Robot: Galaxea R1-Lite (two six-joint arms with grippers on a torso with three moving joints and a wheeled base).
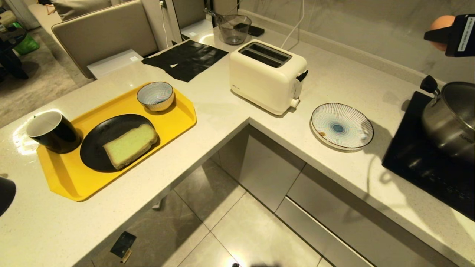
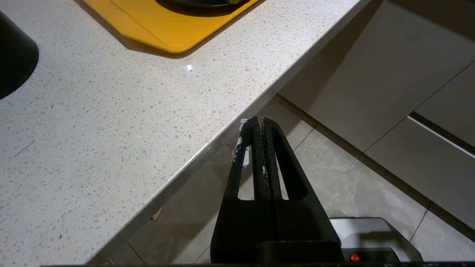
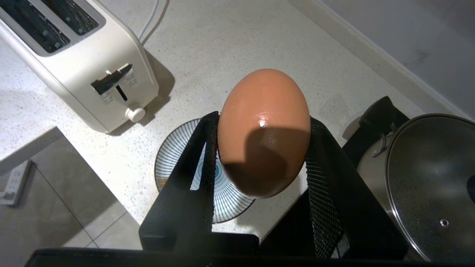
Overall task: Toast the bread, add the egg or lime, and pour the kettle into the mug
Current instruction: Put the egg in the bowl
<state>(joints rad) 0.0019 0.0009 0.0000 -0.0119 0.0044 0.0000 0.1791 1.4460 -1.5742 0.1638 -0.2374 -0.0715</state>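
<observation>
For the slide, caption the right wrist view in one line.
Right claw shut on the egg, carried above the striped plate between toaster and lidded pot.

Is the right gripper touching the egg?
Touching. The right wrist view shows both fingers of the right gripper pressed against the egg.

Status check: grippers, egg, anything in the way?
Right gripper holds egg above striped plate. Left gripper shut, parked off counter edge. Plate clear.
</observation>
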